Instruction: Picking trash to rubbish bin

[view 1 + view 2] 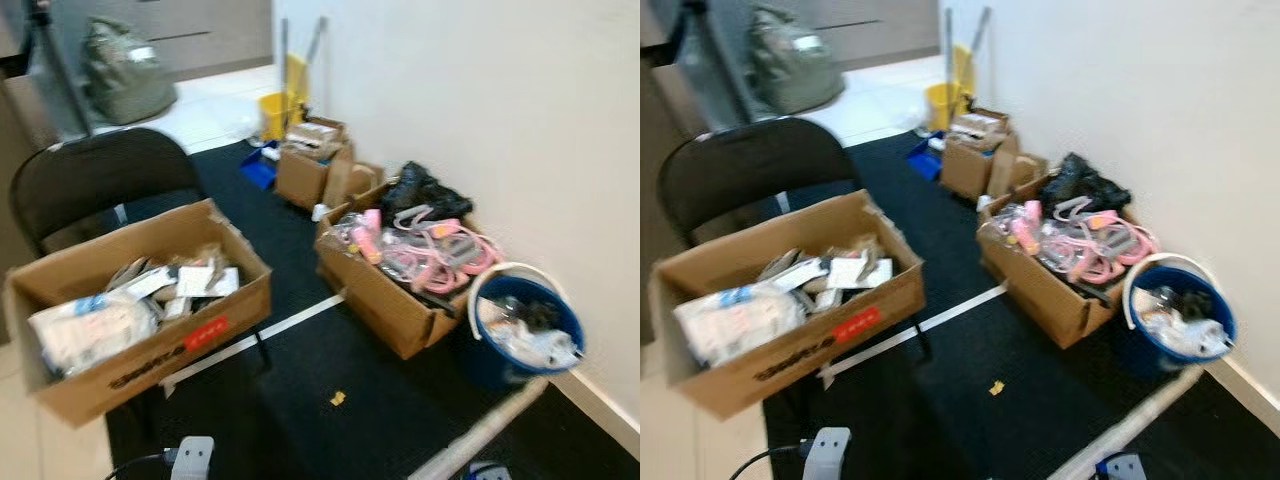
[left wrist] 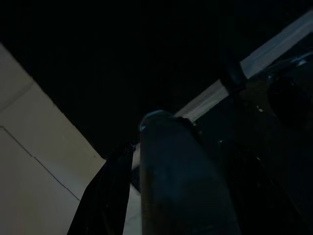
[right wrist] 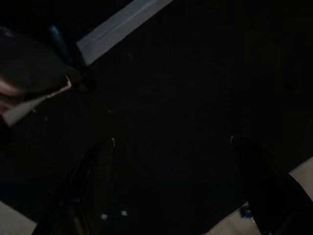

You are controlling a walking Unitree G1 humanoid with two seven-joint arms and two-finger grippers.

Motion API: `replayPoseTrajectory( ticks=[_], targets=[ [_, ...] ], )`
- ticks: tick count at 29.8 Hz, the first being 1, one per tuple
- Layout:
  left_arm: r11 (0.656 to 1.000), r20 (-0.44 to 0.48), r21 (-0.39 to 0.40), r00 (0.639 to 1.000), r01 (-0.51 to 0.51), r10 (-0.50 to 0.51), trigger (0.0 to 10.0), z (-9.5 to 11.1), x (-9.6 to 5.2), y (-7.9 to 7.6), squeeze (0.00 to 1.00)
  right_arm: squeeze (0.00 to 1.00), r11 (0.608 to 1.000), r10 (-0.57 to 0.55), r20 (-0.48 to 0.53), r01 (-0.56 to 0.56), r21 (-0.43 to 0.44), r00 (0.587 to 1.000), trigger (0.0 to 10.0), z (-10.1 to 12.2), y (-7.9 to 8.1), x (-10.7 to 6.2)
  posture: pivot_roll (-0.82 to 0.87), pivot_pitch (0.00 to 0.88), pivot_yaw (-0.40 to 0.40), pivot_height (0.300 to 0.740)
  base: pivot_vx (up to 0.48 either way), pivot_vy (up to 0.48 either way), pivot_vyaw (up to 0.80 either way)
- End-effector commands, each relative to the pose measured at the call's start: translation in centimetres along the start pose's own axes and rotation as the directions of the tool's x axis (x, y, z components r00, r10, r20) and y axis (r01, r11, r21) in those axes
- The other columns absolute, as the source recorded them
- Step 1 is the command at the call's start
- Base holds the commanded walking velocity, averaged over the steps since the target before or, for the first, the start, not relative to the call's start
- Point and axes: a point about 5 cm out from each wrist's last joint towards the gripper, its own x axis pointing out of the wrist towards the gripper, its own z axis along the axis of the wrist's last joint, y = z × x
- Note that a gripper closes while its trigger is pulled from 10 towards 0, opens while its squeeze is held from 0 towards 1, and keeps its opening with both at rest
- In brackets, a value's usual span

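The small yellow scrap of trash (image 1: 338, 398) lies on the black carpet (image 1: 330, 350) ahead, nearer the right end effector (image 3: 171, 196), its fingers spread apart.

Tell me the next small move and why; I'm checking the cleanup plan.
Probably step toward the small yellow scrap and lower the right end effector over it. The scrap lies alone on the black mat, ahead of the robot, with the blue bin near on the right by the wall, and the right end effector's fingers stand open over dark mat.
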Motion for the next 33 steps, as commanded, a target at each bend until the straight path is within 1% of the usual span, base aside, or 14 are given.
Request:
replayPoseTrajectory(
  ticks=[1,5,6,7,9,15,16,20,22,23,25,28,32,33],
  targets=[
    [1.0,-0.017,0.025,1.0,-0.01,0.01,10.0,-0.2,-0.1,0.4,0.0,0.0,1.0,0.0,-0.006,0.0,0.015,1.0,10.0,0.0,0.1,0.0,-0.04,0.045,0.044,0.74,0.0,0.0,-0.8],
    [0.999,-0.008,0.037,1.0,-0.021,0.021,10.0,0.4,-0.1,0.8,0.0,0.0,1.0,0.003,0.01,-0.003,0.008,1.0,10.0,0.9,0.2,0.1,-0.04,0.04,0.045,0.74,0.0,0.0,-0.8],
    [0.999,0.017,0.028,0.999,-0.031,0.031,10.0,1.3,-0.1,1.1,0.0,0.0,1.0,0.003,0.031,-0.003,0.011,1.0,10.0,2.1,0.1,0.2,-0.02,0.035,0.043,0.74,0.0,0.0,-0.8],
    [0.999,0.017,0.028,0.999,-0.031,0.031,10.0,1.3,-0.1,1.1,0.0,0.0,1.0,0.003,0.031,-0.003,0.011,1.0,10.0,2.1,0.1,0.2,-0.02,0.035,0.043,0.74,0.0,0.0,-0.8],
    [0.999,0.04,0.02,0.999,-0.036,0.035,10.0,2.2,-0.1,1.2,0.0,0.0,1.0,0.001,0.048,-0.001,0.008,0.999,10.0,2.9,-0.1,0.2,-0.01,0.038,0.043,0.74,0.0,0.0,-0.8],
    [0.998,0.067,-0.012,0.996,-0.054,0.055,10.0,3.0,-0.1,1.3,0.0,0.0,1.0,-0.004,0.057,0.006,-0.028,0.998,10.0,3.6,-0.1,0.2,0.01,0.018,0.017,0.74,0.0,0.0,-0.8],
    [0.998,0.063,-0.032,0.996,-0.055,0.057,10.0,2.6,-0.1,1.2,0.0,0.0,1.0,-0.004,0.053,0.005,-0.03,0.999,10.0,3.5,0.0,0.2,0.01,0.0,0.008,0.74,0.0,0.0,-0.8],
    [0.997,0.043,-0.055,0.997,-0.061,0.063,10.0,1.7,-0.1,1.0,0.0,0.0,1.0,-0.007,0.041,0.008,-0.029,0.999,10.0,3.2,-0.2,0.2,0.02,0.0,-0.006,0.74,0.0,0.0,-0.8],
    [0.994,0.016,-0.079,0.997,-0.07,0.072,10.0,0.6,-0.1,1.0,0.0,0.0,0.999,-0.014,0.034,0.016,-0.035,0.999,10.0,3.2,-0.4,0.2,0.02,0.0,-0.012,0.74,0.0,0.0,-0.8],
    [0.994,0.016,-0.079,0.997,-0.07,0.072,10.0,0.6,-0.1,1.0,0.0,0.0,0.999,-0.014,0.034,0.016,-0.035,0.999,10.0,3.2,-0.4,0.2,0.02,0.0,-0.012,0.74,0.0,0.0,-0.8],
    [0.992,-0.011,-0.098,0.997,-0.076,0.075,10.0,-0.6,-0.2,0.8,0.0,0.0,0.998,-0.021,0.056,0.024,-0.051,0.998,10.0,4.0,-0.8,0.2,0.02,0.0,-0.013,0.74,0.0,0.0,-0.8],
    [0.991,-0.012,-0.102,0.997,-0.083,0.082,10.0,-0.6,-0.3,1.3,0.0,0.0,0.998,-0.02,0.077,0.024,-0.057,0.997,10.0,4.7,-0.8,0.2,0.0,0.0,-0.011,0.74,0.0,0.0,-0.8],
    [0.991,-0.02,-0.081,0.994,-0.108,0.107,10.0,-0.7,-0.5,2.1,0.0,0.0,0.998,-0.017,0.098,0.024,-0.066,0.995,10.0,5.4,-0.8,0.1,0.0,0.0,-0.003,0.74,0.0,0.0,-0.8],
    [0.991,-0.01,-0.07,0.993,-0.117,0.117,10.0,-0.3,-0.6,2.4,0.0,0.0,0.997,-0.015,0.099,0.022,-0.068,0.995,10.0,5.4,-0.8,0.1,0.0,0.0,-0.008,0.74,0.0,0.0,-0.8]
  ],
)
